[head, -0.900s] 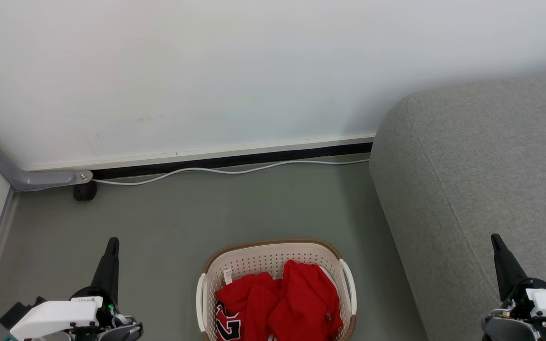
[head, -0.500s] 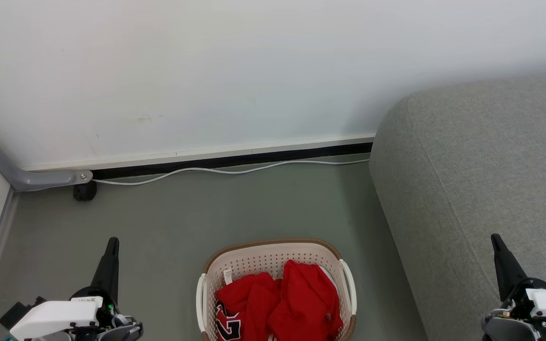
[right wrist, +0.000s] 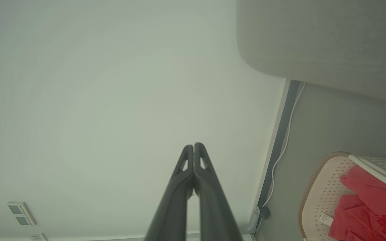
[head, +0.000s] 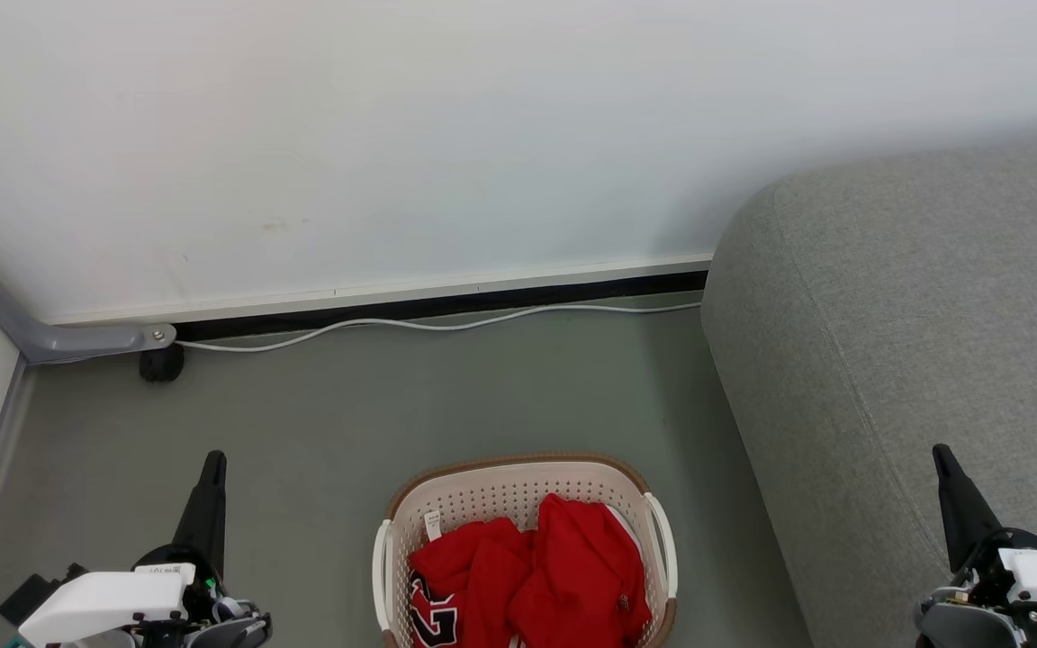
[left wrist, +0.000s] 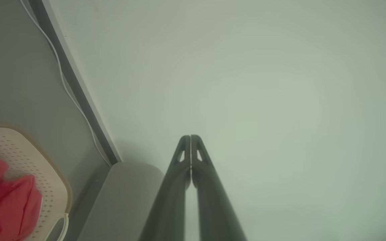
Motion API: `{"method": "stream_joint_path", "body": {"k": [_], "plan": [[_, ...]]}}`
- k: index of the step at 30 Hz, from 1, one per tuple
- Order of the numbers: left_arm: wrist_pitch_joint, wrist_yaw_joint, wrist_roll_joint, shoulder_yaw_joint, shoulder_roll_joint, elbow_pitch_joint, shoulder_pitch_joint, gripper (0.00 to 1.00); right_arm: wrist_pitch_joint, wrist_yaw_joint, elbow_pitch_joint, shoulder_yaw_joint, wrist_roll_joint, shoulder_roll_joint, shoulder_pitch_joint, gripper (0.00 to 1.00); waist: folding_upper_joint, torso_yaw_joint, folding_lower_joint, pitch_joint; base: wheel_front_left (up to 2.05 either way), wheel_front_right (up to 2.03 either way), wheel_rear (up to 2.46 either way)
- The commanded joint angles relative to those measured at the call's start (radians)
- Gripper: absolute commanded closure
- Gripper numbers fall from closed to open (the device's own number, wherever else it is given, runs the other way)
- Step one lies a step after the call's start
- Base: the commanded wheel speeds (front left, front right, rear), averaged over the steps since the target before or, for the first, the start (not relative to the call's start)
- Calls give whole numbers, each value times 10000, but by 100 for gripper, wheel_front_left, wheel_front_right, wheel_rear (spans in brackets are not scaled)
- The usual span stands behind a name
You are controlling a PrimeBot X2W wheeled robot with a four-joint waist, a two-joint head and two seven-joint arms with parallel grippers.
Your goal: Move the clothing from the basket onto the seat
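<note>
Between the left end effector (head: 212, 461) and the right end effector (head: 940, 453), the clothing (head: 532, 576) lies crumpled inside the basket (head: 500, 490), which stands on the floor (head: 347, 423). Both end effectors are clenched, fingers pressed together, holding nothing. Beyond the right one's tips spreads the seat (head: 915, 297), near the basket.

Left claw (head: 212, 463) and right claw (head: 941, 454) low at either side, upright, each closed tight and empty.

Basket (head: 518, 490) and clothing (head: 532, 576) cut off at bottom edge
</note>
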Motion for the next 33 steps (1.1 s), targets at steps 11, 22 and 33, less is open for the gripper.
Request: {"method": "stream_joint_path", "body": {"k": [11, 22, 33], "plan": [[60, -85, -49, 323, 173, -272, -547, 100, 75, 16, -307, 177, 118, -104, -364, 100, 0, 0, 0, 0, 0, 0, 0], [60, -85, -49, 323, 173, -272, -547, 100, 75, 16, -307, 177, 118, -104, -364, 100, 0, 0, 0, 0, 0, 0, 0], [60, -85, -49, 323, 173, -272, -547, 100, 75, 16, -307, 177, 118, -104, -364, 100, 0, 0, 0, 0, 0, 0, 0]]}}
